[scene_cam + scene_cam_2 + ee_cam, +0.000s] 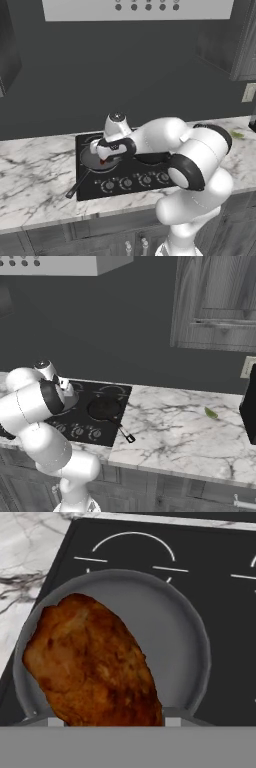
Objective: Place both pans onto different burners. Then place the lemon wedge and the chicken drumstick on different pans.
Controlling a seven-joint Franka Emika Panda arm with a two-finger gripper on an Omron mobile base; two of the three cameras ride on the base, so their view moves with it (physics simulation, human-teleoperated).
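The rendered pictures were evenly and softly lit, with no single bright source to be made out. The back wall was dark and flat, while the marble counter read pale and clear, its veins slightly soft. The robot arm showed smooth shading, brighter on top and greyer beneath. The black cooktop was glossy yet carried no strong glare; its thin rings stayed legible. Shadows were faint, mostly a dim patch under the arm. In the hand view the drumstick was close and a little blurred, with coarse pixelated texture, and the grey pan had gentle shading along its rim. No edge distortion showed.
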